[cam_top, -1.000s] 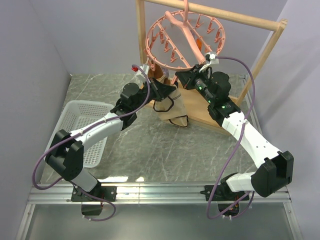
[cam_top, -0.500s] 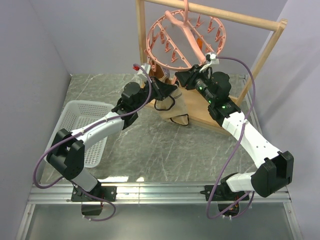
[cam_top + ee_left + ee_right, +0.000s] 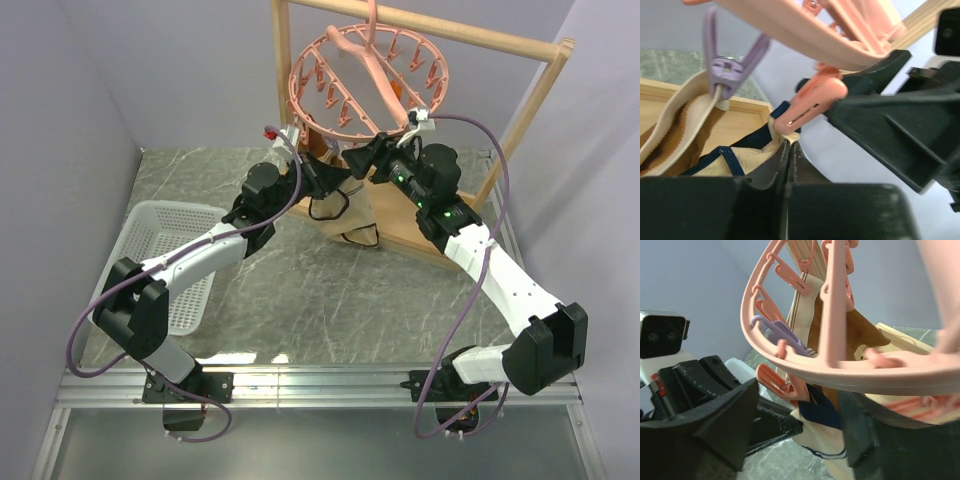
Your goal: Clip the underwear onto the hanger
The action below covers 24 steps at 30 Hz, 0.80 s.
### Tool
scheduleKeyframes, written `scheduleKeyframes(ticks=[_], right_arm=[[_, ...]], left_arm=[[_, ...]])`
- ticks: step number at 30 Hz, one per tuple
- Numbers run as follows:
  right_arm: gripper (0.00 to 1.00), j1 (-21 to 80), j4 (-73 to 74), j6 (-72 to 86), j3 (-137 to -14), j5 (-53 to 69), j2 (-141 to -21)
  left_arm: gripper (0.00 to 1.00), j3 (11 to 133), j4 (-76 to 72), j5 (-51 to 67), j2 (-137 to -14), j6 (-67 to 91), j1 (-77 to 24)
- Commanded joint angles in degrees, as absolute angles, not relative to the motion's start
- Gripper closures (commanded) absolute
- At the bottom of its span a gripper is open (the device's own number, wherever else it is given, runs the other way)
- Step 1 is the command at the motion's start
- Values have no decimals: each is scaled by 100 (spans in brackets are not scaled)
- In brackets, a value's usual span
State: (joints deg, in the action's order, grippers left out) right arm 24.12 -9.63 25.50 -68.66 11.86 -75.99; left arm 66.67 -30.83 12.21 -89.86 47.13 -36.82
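The pink hanger [image 3: 372, 70] hangs by its hook from the wooden rack [image 3: 470, 35] at the far side of the counter [image 3: 300, 290], its ring of pegs tilted toward the near side. The underwear [image 3: 362, 215] dangles from the near edge of that ring, below the two arms and clear of the counter.

The left end effector [image 3: 328, 180] comes in from the left and is pinched tight on the underwear's top edge. In its wrist view, the fingers [image 3: 775, 160] are pressed together with beige cloth [image 3: 752, 161] between them. Just above, a pink peg [image 3: 812, 102] has its tip on the dark trim.

The right end effector [image 3: 360, 158] sits just right of the left one, under the ring. Its fingers [image 3: 725, 425] stand wide apart and grip nothing. The same peg [image 3: 780, 382] and the trimmed edge of the underwear [image 3: 815, 437] lie in the gap between them.

One place further along the ring, a purple peg [image 3: 727, 65] holds a brown garment [image 3: 690, 125] with a pale band, hanging just behind the underwear.

A white basket [image 3: 140, 210] sits on the counter well to the left.
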Motion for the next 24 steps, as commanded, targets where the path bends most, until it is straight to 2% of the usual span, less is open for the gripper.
scheduleKeyframes(ticks=[1, 5, 8, 9, 12, 17, 24], right_arm=[[27, 2382, -985, 2391, -6830, 1248, -7278], [18, 2391, -888, 2233, -6496, 1274, -7023], [18, 2391, -800, 2189, -6127, 1318, -6672], [18, 2399, -817, 2171, -6022, 1336, -6593], [18, 2399, -861, 2083, -5582, 1397, -6346], [18, 2391, -774, 1846, -5116, 1353, -5899], [19, 2399, -931, 1775, -4851, 1784, -5713]], left_arm=[[93, 6760, -2989, 1283, -8790, 4562, -3551], [80, 6583, -2699, 1266, -8588, 4386, -3358], [71, 6504, -2506, 1283, -8499, 4263, -3218], [64, 6469, -2453, 1266, -8482, 4210, -3191], [56, 6460, -2216, 1231, -8438, 4114, -3059], [56, 6267, -2162, 1660, -8166, 3238, -2944], [44, 5652, -1626, 2654, -7463, 1961, -2936]])
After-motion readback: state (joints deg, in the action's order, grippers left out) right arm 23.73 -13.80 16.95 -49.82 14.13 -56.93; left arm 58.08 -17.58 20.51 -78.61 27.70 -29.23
